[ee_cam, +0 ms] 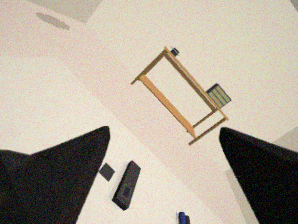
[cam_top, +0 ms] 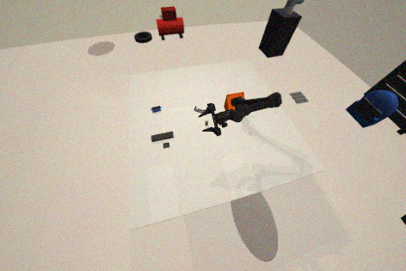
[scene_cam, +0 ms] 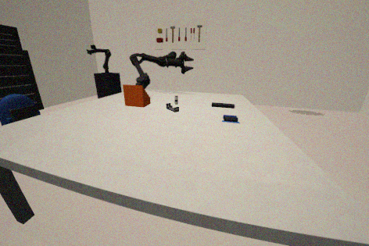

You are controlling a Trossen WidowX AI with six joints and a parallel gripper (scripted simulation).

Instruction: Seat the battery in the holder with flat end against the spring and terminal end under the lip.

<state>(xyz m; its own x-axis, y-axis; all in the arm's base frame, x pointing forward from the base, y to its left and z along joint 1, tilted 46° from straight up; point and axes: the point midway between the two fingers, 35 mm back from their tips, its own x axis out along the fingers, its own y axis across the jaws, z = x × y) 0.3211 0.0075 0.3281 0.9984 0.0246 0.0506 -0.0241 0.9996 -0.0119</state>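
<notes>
The battery (cam_top: 206, 123) (scene_cam: 176, 100) is a small light cylinder with a dark band, standing upright on the table. The holder (cam_top: 199, 110) (scene_cam: 172, 108) is a small dark grey piece with raised ends, lying on the table close to the battery. It looks empty, though its spring and lip are too small to make out. My gripper (cam_top: 204, 122) (scene_cam: 192, 64) (ee_cam: 164, 132) is open, with nothing between its fingers. It hangs well above the table, roughly level. In the top view the battery shows between the fingers, but it stands far below them. The wrist view shows neither battery nor holder.
An orange block (cam_top: 235, 101) (scene_cam: 134, 96) stands by the arm's base. A black bar (cam_top: 162, 136) (scene_cam: 223, 105) (ee_cam: 127, 185), a dark square (cam_top: 166, 145) (ee_cam: 106, 171) and a small blue-and-black thing (cam_top: 156, 109) (scene_cam: 231, 119) (ee_cam: 183, 218) lie beyond the fingertips.
</notes>
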